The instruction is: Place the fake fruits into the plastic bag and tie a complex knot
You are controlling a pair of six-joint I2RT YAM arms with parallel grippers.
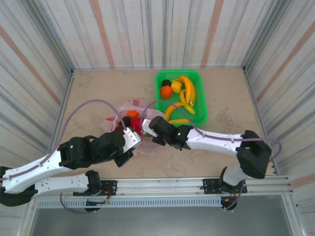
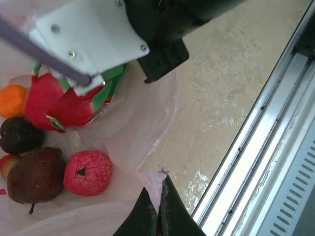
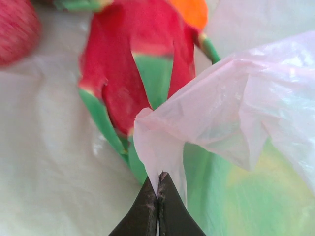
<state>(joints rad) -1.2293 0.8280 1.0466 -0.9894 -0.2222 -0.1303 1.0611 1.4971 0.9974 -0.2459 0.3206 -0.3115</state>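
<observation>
The pink plastic bag [image 1: 114,120] lies on the table's middle between my two grippers. Inside it lie a pink dragon fruit with green scales [image 2: 59,105], a red round fruit [image 2: 87,173], two dark purple ones [image 2: 34,176] and an orange one [image 2: 12,101]. My left gripper [image 2: 160,179] is shut on a pinch of the bag's near edge. My right gripper [image 3: 158,177] is shut on a fold of the bag's film just beside the dragon fruit [image 3: 133,64]. From above, the left gripper [image 1: 137,139] and right gripper [image 1: 146,127] sit close together at the bag.
A green mesh basket [image 1: 162,76] stands at the back right with yellow bananas [image 1: 188,91], an orange fruit [image 1: 166,92] and other small fruits. Striped walls close in the table. A metal rail [image 2: 275,147] runs along the near edge.
</observation>
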